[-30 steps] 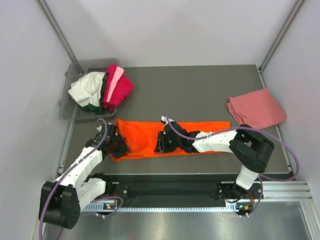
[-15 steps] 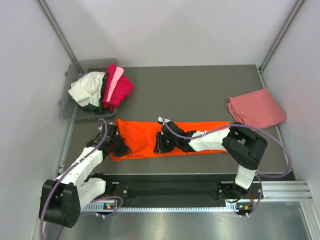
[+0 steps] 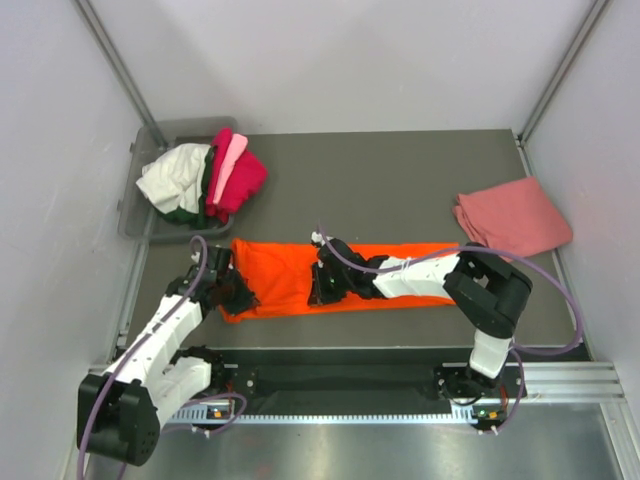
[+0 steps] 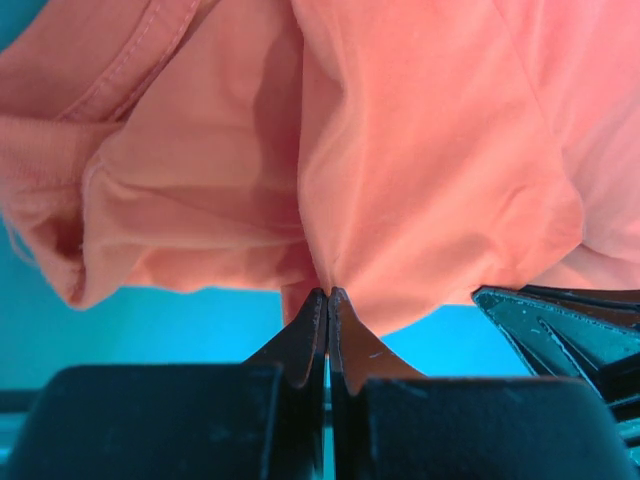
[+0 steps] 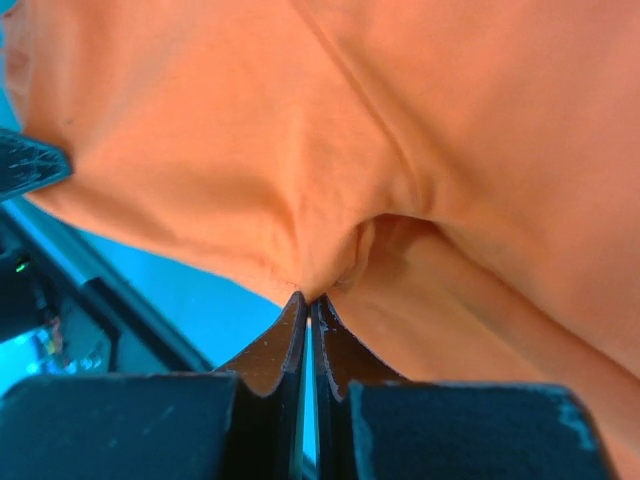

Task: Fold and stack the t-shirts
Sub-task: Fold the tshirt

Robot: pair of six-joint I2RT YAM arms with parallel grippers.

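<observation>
The bright orange t-shirt (image 3: 285, 268) lies folded into a long strip across the table's near middle. My left gripper (image 3: 240, 296) is shut on its near left corner; the left wrist view shows the cloth (image 4: 400, 180) pinched between the closed jaws of that gripper (image 4: 328, 294). My right gripper (image 3: 318, 293) is shut on the strip's near edge at the middle; the right wrist view shows the cloth (image 5: 300, 150) bunched at the tips of that gripper (image 5: 308, 296). A folded salmon-pink t-shirt (image 3: 512, 217) lies at the right.
A grey plastic bin (image 3: 145, 215) at the back left holds white (image 3: 175, 177), dark green, light pink and magenta (image 3: 238, 180) shirts. The metal rail of the arm bases (image 3: 400, 385) runs along the near edge. White walls enclose the table.
The right gripper has shifted slightly left and away with the shirt's edge, and the right arm's elbow has moved left. The left arm has straightened a little; both grippers have closed.
</observation>
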